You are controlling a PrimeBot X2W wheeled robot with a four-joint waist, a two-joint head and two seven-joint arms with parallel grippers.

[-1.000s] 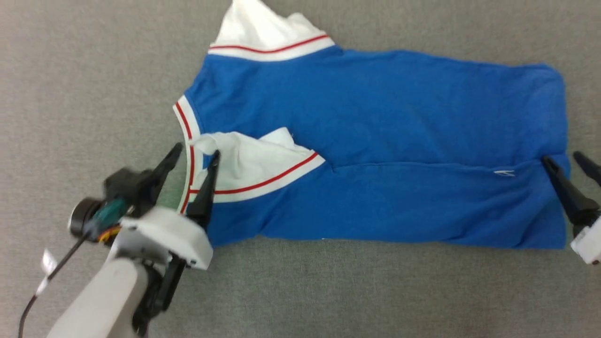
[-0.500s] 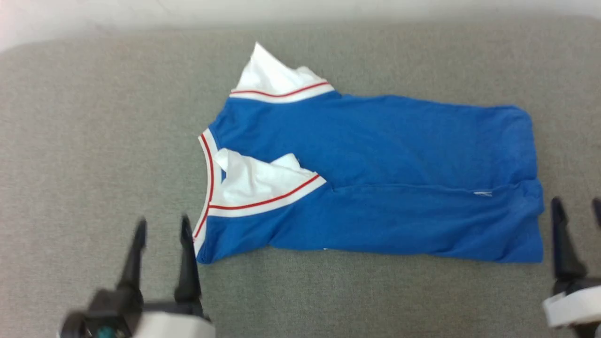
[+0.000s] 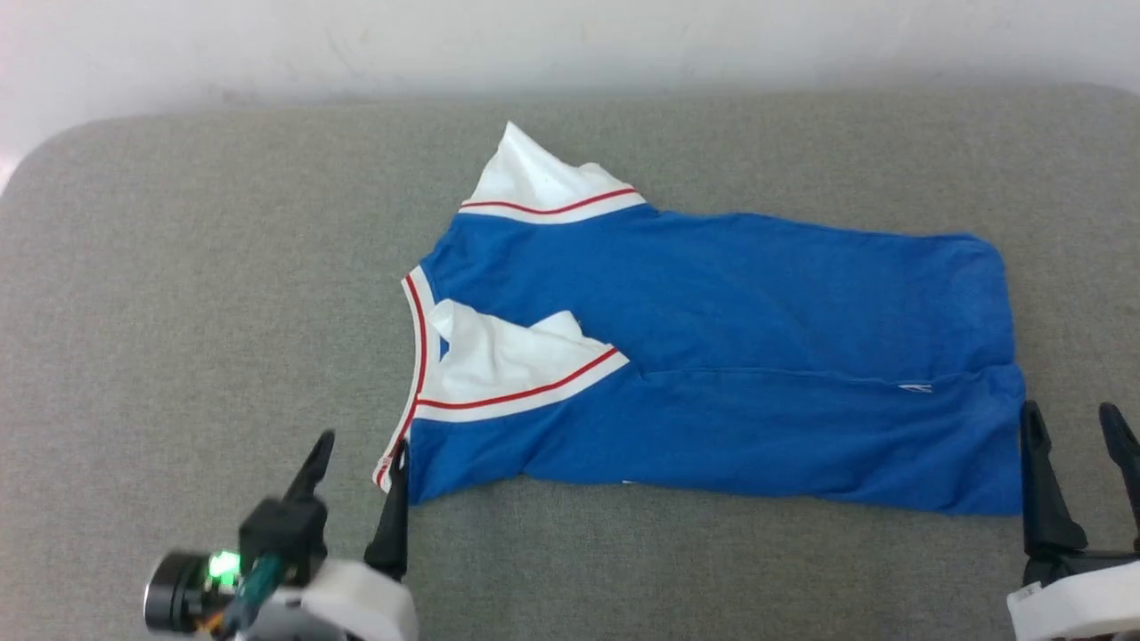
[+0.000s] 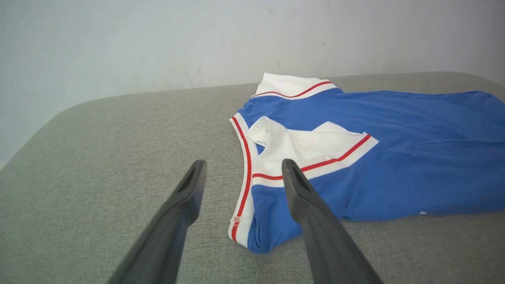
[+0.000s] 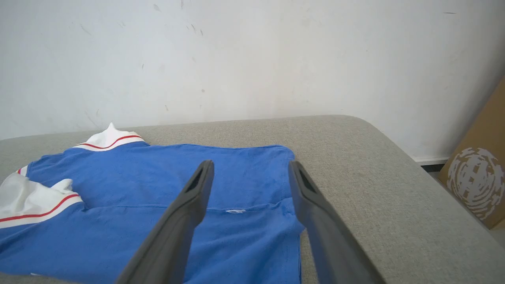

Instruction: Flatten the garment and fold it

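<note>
So the garment (image 3: 712, 356) is a thin, soft tee lying mostly flat along the middle of the grey surface (image 3: 178, 312), with the neck toward the left edge and the hem toward the right edge. The near long side looks folded in already. The near sleeve (image 3: 499, 365) sits on top of the blue, and the far sleeve (image 3: 543, 182) pokes out toward the back edge. Both claws are spread wide with nothing in them. The left claw (image 3: 362, 442) is right by the near corner at the neck end, and the right claw (image 3: 1069, 411) is just off the hem corner. My guess is it weighs almost nothing, drapes, and slips over itself. I'd pinch all the layers at the two end corners together and keep the cloth taut between them.
</note>
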